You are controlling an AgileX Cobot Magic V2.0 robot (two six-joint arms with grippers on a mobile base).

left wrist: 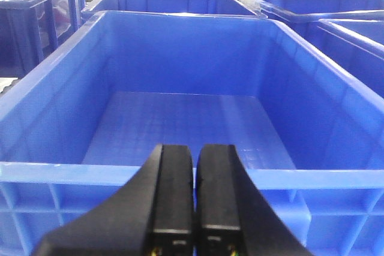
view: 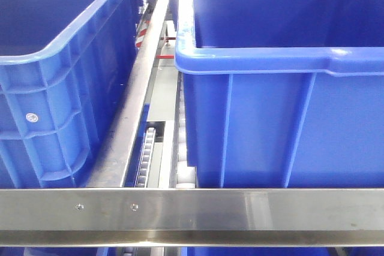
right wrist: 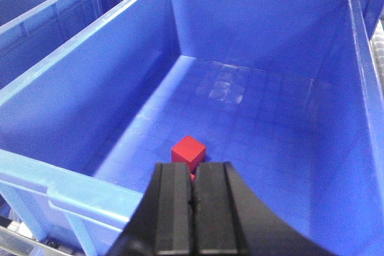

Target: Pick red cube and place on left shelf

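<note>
The red cube (right wrist: 188,150) lies on the floor of a large blue ribbed crate (right wrist: 252,34) in the right wrist view, just beyond my fingertips. My right gripper (right wrist: 192,169) is shut above the crate's near rim, with only a sliver of red showing through the gap at its tips. My left gripper (left wrist: 194,151) is shut and empty over the near rim of another blue crate (left wrist: 180,46), whose floor is bare. The shelf's steel front rail (view: 240,208) with two small screws runs across the bottom of the front view. Neither gripper shows in the front view.
Two blue crates (view: 54,88) (view: 282,118) stand on the rack side by side, with a steel divider and a roller track (view: 146,154) between them. More blue crates stand behind and beside in the wrist views (left wrist: 336,4).
</note>
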